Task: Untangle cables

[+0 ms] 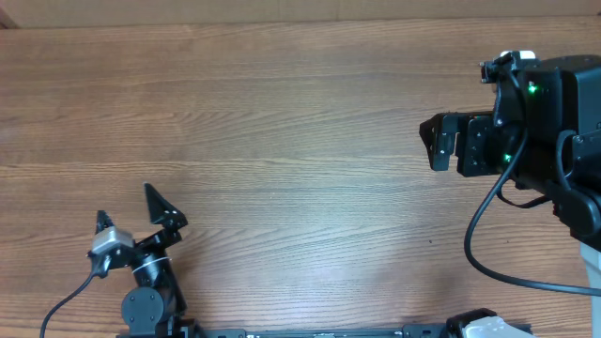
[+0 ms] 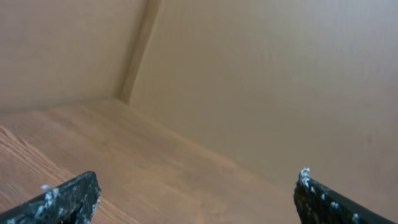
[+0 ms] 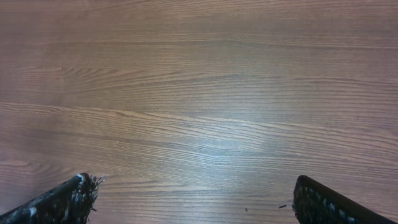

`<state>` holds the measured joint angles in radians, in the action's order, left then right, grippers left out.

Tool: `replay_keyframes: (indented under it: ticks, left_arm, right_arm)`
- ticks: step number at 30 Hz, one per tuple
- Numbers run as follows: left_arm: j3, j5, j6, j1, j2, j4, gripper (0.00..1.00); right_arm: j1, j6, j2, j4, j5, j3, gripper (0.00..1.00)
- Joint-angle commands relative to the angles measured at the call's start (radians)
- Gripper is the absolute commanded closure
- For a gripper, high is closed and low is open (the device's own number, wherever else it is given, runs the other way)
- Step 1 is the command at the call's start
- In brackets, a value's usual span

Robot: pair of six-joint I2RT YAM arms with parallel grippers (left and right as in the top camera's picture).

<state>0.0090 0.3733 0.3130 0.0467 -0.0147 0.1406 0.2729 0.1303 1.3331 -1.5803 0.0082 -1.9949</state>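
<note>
Your wooden table (image 1: pixel 282 122) fills the overhead view. At its right edge the right gripper (image 1: pixel 434 143) hangs with its jaws wide apart, holding nothing. At the table's near left corner the left gripper (image 1: pixel 127 208) is spread just as wide and grips nothing; you cannot tell where the cables lie.

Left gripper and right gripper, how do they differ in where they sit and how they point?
The left gripper sits by the near left edge of the table; the right gripper reaches in from the right side. The left gripper faces a beige wall; the right gripper looks down at the table. Both are open and hold nothing.
</note>
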Motion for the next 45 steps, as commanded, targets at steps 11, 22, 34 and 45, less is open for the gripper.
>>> replay_keyframes:
  ticks: [11,22,34,45]
  left_arm:
    - [-0.005,-0.294,-0.422,0.006,0.011,-0.162,0.0]
    - [-0.005,-0.313,-0.462,0.006,0.011,-0.216,0.0]
    - [-0.005,-0.312,-0.44,0.006,0.011,-0.215,0.01]
    - [-0.004,-0.315,-0.44,0.006,0.011,-0.214,0.0]
  right_arm:
    - [0.001,0.0,-0.001,0.004,0.013,-0.002,0.0]
    - [0.001,0.0,-0.001,0.004,0.013,-0.002,0.0]
    - [0.001,0.0,-0.001,0.004,0.013,-0.002,0.0]
    - [0.001,0.0,-0.001,0.004,0.013,-0.002,0.0]
